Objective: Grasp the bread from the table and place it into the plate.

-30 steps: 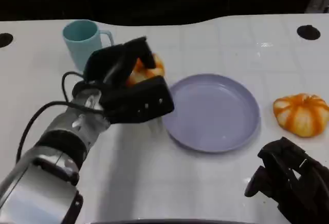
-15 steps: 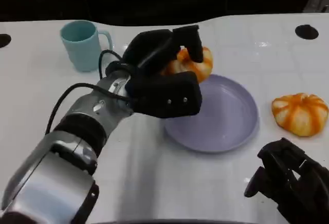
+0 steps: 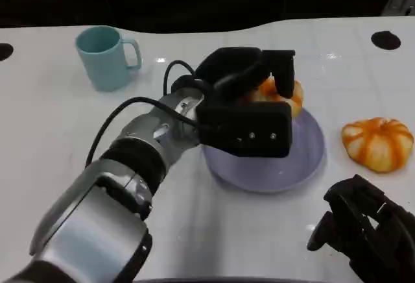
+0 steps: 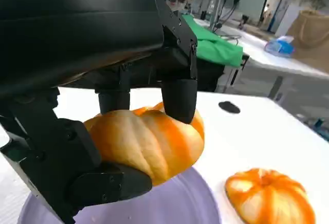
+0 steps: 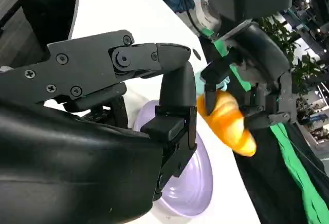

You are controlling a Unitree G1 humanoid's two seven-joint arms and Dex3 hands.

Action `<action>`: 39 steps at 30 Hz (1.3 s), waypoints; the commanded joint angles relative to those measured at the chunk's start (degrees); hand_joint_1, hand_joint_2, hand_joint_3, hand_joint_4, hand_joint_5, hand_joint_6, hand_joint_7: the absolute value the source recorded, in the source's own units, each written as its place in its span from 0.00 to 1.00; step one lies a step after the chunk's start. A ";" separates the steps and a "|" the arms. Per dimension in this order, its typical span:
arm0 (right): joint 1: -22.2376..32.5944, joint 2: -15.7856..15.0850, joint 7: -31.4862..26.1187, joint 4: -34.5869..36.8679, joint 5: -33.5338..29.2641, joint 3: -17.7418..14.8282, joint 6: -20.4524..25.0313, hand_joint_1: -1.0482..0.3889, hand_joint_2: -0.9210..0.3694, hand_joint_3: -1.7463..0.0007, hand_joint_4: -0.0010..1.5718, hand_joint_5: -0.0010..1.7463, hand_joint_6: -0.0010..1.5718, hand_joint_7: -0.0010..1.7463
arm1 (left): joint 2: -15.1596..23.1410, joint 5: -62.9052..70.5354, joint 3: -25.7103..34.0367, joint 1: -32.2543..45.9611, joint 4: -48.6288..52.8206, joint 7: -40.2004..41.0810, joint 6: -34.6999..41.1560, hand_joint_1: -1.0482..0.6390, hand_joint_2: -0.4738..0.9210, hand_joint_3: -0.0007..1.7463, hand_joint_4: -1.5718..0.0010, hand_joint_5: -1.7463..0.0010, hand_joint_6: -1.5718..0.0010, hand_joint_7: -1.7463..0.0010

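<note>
My left hand [image 3: 249,111] grips an orange, pumpkin-shaped bread [image 3: 268,95] and holds it over the far part of the lavender plate [image 3: 305,153]. In the left wrist view the fingers [image 4: 177,95] wrap the bread [image 4: 149,142] from above and below, just above the plate [image 4: 154,208]. The right wrist view shows the left hand [image 5: 252,64] carrying the bread [image 5: 226,121] above the plate [image 5: 190,188]. My right hand [image 3: 363,231] hovers over the table's near right, holding nothing, with its fingers [image 5: 175,100] closed.
A second orange bread [image 3: 379,143] lies on the white table to the right of the plate, also seen as the striped bread [image 4: 270,198] in the left wrist view. A teal mug [image 3: 107,56] stands at the far left. Black holes [image 3: 388,39] mark the table's far corners.
My left hand has carried the bread to the right, from beside the mug to above the plate's far part. The right hand has stayed put.
</note>
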 commanded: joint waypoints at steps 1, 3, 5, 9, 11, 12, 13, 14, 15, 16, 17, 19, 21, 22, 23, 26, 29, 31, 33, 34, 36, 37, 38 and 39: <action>0.47 -0.16 -0.53 -1.09 0.01 0.07 -0.06 0.37 0.00 0.87 0.37 0.98 0.35 0.80 | -1.66 2.46 -2.04 -2.26 1.27 1.33 4.34 0.53 0.74 0.54 0.43 0.00 0.57 0.01; 0.51 -0.21 -0.39 -1.02 -0.22 0.19 -0.38 0.37 0.00 0.87 0.37 0.97 0.35 0.81 | -2.30 3.19 -2.49 -2.39 1.47 2.00 6.40 0.52 0.74 0.52 0.43 0.00 0.57 0.00; 0.56 -0.17 -0.35 -1.04 -0.26 0.24 -0.47 0.37 0.00 0.87 0.37 0.97 0.35 0.81 | -3.26 3.26 -2.58 -2.50 1.69 2.32 9.49 0.52 0.76 0.48 0.44 0.00 0.55 0.14; 0.79 -0.08 -0.48 -1.31 -0.35 0.32 -0.52 0.38 0.00 0.87 0.38 0.97 0.35 0.81 | -4.27 3.11 -2.62 -2.38 1.61 1.97 12.31 0.52 0.89 0.27 0.46 0.00 0.40 0.63; 0.87 -0.10 -0.36 -1.37 -0.40 0.38 -0.65 0.38 0.00 0.86 0.38 0.97 0.35 0.80 | -4.33 3.04 -2.63 -2.25 1.50 1.89 12.39 0.53 0.90 0.24 0.46 0.00 0.44 0.47; 0.93 -0.08 -0.49 -1.50 -0.35 0.39 -0.49 0.38 0.00 0.86 0.38 0.97 0.34 0.81 | -4.40 2.93 -2.56 -2.10 1.50 1.77 12.37 0.53 0.91 0.24 0.46 0.00 0.45 0.42; 0.98 -0.05 -0.60 -1.60 -0.30 0.40 -0.37 0.38 0.00 0.86 0.38 0.97 0.34 0.81 | -4.46 2.86 -2.52 -1.99 1.51 1.69 12.39 0.53 0.91 0.25 0.47 0.00 0.48 0.36; 1.01 -0.04 -0.67 -1.67 -0.27 0.41 -0.29 0.38 0.00 0.86 0.38 0.97 0.35 0.81 | -4.50 2.82 -2.49 -1.92 1.52 1.64 12.40 0.53 0.90 0.25 0.47 0.00 0.50 0.31; 1.03 -0.04 -0.72 -1.71 -0.25 0.41 -0.25 0.38 0.00 0.86 0.38 0.97 0.34 0.81 | -4.52 2.80 -2.48 -1.89 1.53 1.62 12.41 0.53 0.90 0.26 0.47 0.00 0.51 0.28; 1.06 -0.10 -0.82 -1.81 -0.41 0.49 -0.25 0.38 0.00 0.86 0.38 0.97 0.34 0.81 | -4.60 2.72 -2.45 -1.93 1.61 1.01 12.79 0.53 0.90 0.26 0.47 0.00 0.52 0.27; 1.08 -0.15 -0.90 -1.89 -0.52 0.55 -0.25 0.38 0.00 0.86 0.37 0.97 0.34 0.81 | -4.65 2.65 -2.43 -1.96 1.67 0.56 13.07 0.53 0.90 0.25 0.51 0.02 0.51 0.33; 1.11 -0.23 -1.04 -1.98 -0.61 0.64 -0.26 0.38 0.00 0.86 0.37 0.97 0.35 0.81 | -4.71 2.58 -2.42 -1.99 1.70 0.07 13.40 0.53 0.90 0.23 0.54 0.03 0.50 0.42; 1.12 -0.26 -1.10 -1.99 -0.57 0.68 -0.28 0.37 0.00 0.86 0.37 0.97 0.35 0.81 | -4.71 2.57 -2.42 -1.97 1.63 0.00 13.47 0.53 0.90 0.22 0.55 0.03 0.49 0.44; 1.12 -0.28 -1.12 -2.00 -0.56 0.69 -0.28 0.37 0.00 0.86 0.37 0.97 0.35 0.81 | -4.71 2.57 -2.42 -1.96 1.61 -0.02 13.50 0.53 0.90 0.22 0.55 0.03 0.49 0.45; 1.11 -0.25 -1.03 -1.91 -0.47 0.66 -0.36 0.37 0.00 0.86 0.37 0.97 0.35 0.81 | -4.53 2.47 -2.53 -2.23 1.82 -2.70 13.98 0.53 0.90 0.22 0.55 0.03 0.49 0.45; 1.09 -0.22 -0.97 -1.85 -0.26 0.58 -0.33 0.38 0.00 0.86 0.37 0.97 0.34 0.81 | -4.12 2.67 -3.09 -2.82 2.04 -8.35 15.18 0.37 0.99 0.09 0.70 0.65 0.63 0.88; 1.01 -0.25 -0.78 -1.68 0.05 0.40 -0.25 0.38 0.00 0.86 0.37 0.97 0.34 0.81 | -3.82 2.84 -3.49 -3.12 1.73 -11.25 15.66 0.31 1.00 0.10 0.73 0.86 0.70 0.98; 0.95 -0.31 -0.61 -1.55 0.16 0.31 -0.29 0.37 0.00 0.86 0.37 0.98 0.34 0.81 | -3.63 2.86 -3.65 -3.28 1.59 -12.56 15.82 0.25 1.00 0.13 0.78 0.91 0.77 1.00; 0.94 -0.33 -0.58 -1.54 0.16 0.31 -0.31 0.37 0.00 0.86 0.36 0.98 0.33 0.82 | -3.57 2.85 -3.67 -3.28 1.48 -12.86 15.87 0.23 1.00 0.14 0.79 0.93 0.78 1.00; 0.94 -0.33 -0.58 -1.54 0.16 0.31 -0.31 0.37 0.00 0.86 0.36 0.98 0.33 0.82 | -3.56 2.84 -3.67 -3.28 1.45 -12.93 15.89 0.23 1.00 0.14 0.79 0.93 0.79 1.00; 0.86 -0.42 -0.44 -1.42 0.14 0.24 -0.40 0.37 0.00 0.86 0.36 0.98 0.33 0.82 | -3.22 2.96 -3.88 -3.66 1.48 -14.20 16.06 0.21 1.00 0.15 0.81 0.94 0.80 1.00; 0.80 -0.49 -0.33 -1.33 0.13 0.18 -0.47 0.37 0.00 0.86 0.36 0.99 0.33 0.82 | -2.97 3.06 -4.03 -3.93 1.51 -15.13 16.18 0.17 1.00 0.18 0.84 0.96 0.83 1.00; 0.76 -0.54 -0.26 -1.27 0.12 0.15 -0.51 0.37 0.00 0.86 0.36 0.99 0.33 0.82 | -2.79 3.11 -4.13 -4.12 1.50 -15.79 16.27 0.16 1.00 0.19 0.86 0.97 0.84 1.00; 0.66 -0.62 -0.18 -1.17 0.24 0.02 -0.42 0.37 0.00 0.86 0.36 0.99 0.33 0.83 | -2.51 2.73 -3.82 -4.29 1.41 -16.82 16.26 0.15 1.00 0.20 0.87 0.97 0.85 1.00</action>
